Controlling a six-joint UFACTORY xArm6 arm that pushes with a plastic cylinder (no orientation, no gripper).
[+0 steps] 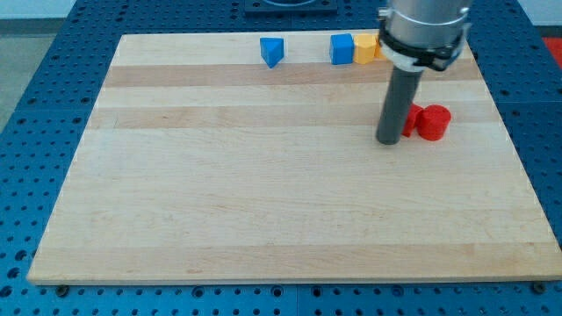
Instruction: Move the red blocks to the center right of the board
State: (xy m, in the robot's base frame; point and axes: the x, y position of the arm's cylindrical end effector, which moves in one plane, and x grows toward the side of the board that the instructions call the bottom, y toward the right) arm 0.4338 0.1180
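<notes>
A red cylinder block [433, 122] lies at the board's right, a little above mid height. A second red block [408, 120] sits just left of it, mostly hidden behind my rod, so its shape is unclear. My tip [389, 140] rests on the board right beside that hidden red block, on its left side. Whether it touches the block cannot be told.
A blue triangular block [272, 51] lies near the top edge at centre. A blue cube [342, 48] sits next to a yellow block [366, 47] at the top right; the arm partly hides the yellow one. The wooden board [263, 202] lies on a blue perforated table.
</notes>
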